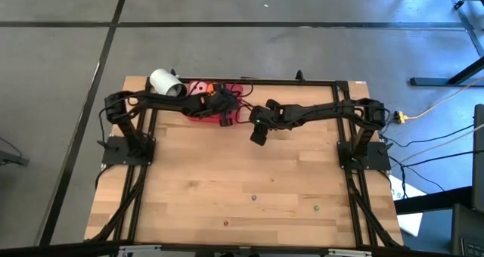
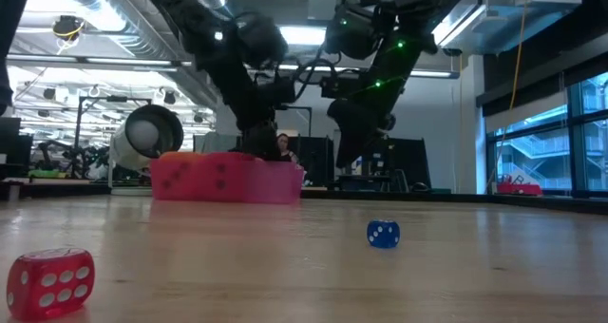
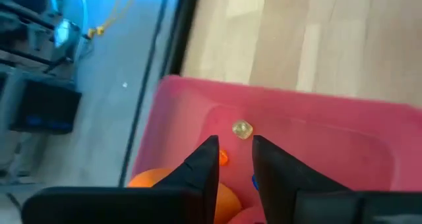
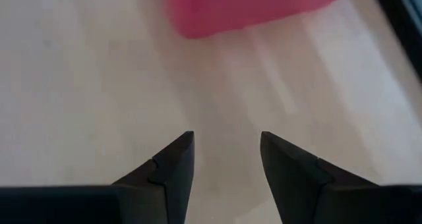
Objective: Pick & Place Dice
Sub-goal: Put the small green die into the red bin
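Placing step, judged from the layout. My left gripper (image 3: pixel 234 159) hangs over the red tray (image 3: pixel 310 128) at the table's far edge, its fingers parted by a narrow gap with nothing between them; a small yellowish die (image 3: pixel 242 129) lies on the tray floor just beyond the tips. An orange ball (image 3: pixel 221 196) sits in the tray beneath the fingers, and a pink spotted cube (image 2: pixel 214 178) shows at the tray in the low view.

My right gripper (image 4: pixel 226 159) hovers just beside the tray over bare wood, fingers apart and empty.

A red die (image 2: pixel 50 281) and a blue die (image 2: pixel 383 234) lie on the near table, well apart. The next move, as I judge it, calls for lifting clear and reaching for one of them.

I can read no writing or labels.
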Robot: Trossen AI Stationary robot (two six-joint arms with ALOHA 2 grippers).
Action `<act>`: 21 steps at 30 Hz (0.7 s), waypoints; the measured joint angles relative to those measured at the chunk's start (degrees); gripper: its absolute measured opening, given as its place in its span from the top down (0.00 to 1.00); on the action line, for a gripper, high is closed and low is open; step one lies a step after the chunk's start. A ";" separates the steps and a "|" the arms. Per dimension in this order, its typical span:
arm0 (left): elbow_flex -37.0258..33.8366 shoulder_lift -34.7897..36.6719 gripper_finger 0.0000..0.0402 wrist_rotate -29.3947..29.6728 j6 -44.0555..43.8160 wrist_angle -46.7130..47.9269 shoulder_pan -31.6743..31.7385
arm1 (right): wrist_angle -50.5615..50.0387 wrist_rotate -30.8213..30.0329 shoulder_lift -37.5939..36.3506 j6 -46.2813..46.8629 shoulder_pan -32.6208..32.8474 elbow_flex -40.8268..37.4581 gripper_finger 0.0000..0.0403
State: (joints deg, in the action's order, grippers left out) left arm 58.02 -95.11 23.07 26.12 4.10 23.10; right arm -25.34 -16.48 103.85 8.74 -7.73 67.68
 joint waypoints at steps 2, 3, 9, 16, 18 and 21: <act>0.02 2.39 0.80 -0.30 0.03 2.04 -1.05 | 0.07 1.59 0.00 -0.77 0.75 0.00 0.56; 0.01 3.87 0.81 -1.68 0.00 3.63 -1.45 | 0.06 2.45 0.00 -1.08 1.22 0.00 0.56; 0.01 13.81 0.85 -14.26 -3.61 14.90 -3.03 | 0.06 7.73 0.00 -1.54 5.07 0.00 0.56; -7.84 23.77 0.89 -17.60 -8.77 16.36 -4.74 | 0.04 13.86 0.00 -3.29 13.43 0.00 0.56; -11.58 25.59 0.91 -18.73 -9.75 11.92 -5.56 | 0.06 15.07 -0.05 -5.62 15.91 0.00 0.56; -16.53 26.90 0.92 -20.04 -10.10 5.65 -7.14 | -1.11 15.18 -2.05 -5.75 18.26 -0.02 0.56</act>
State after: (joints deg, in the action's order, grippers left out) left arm 41.49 -68.21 3.03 16.02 9.75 15.96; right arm -26.45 -1.30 101.80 2.99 10.52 67.66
